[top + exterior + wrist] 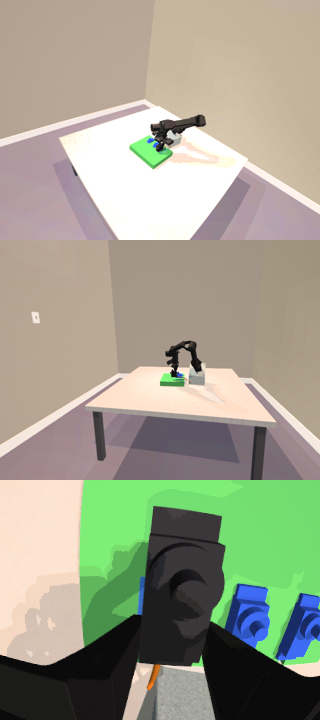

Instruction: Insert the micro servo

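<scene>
The gripper (175,660) is clamped on the black micro servo (182,596), holding it above the green deck (194,500). The servo body hides the pocket beneath it. Only a short stub of its orange cable (154,676) shows below the body, and two blue servos (248,616) sit seated just beside.

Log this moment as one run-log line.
gripper: shut on black micro servo | position: above green deck | blue seated servos: alongside | release: not yet
</scene>
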Controlling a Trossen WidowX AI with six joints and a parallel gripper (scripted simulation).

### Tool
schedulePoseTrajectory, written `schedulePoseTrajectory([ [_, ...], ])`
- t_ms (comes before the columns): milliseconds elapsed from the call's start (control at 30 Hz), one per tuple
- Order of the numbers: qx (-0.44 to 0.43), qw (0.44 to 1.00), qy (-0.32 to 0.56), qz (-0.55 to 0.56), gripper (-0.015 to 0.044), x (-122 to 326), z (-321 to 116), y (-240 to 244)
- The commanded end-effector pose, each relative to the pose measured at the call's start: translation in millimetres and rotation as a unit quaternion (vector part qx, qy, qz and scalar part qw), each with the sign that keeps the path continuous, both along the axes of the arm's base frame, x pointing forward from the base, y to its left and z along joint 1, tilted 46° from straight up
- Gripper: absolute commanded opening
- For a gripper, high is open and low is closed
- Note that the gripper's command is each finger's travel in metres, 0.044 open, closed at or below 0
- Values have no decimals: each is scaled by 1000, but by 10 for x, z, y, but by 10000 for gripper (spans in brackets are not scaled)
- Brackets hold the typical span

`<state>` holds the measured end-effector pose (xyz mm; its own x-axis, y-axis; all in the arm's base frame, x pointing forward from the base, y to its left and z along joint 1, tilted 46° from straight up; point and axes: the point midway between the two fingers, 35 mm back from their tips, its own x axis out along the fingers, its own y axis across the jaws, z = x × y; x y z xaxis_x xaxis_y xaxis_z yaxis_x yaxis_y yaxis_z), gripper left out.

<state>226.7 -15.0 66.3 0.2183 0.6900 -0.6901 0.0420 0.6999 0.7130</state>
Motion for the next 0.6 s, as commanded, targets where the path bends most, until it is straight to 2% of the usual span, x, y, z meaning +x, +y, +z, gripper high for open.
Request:
schedulePoseTrajectory([
  [0,-3,1000,-1,-3,0,-164,-16,11],
  [267,-3,1000,0,-3,0,-499,-62,76],
  [567,-3,1000,0,-3,0,-480,-120,131],
])
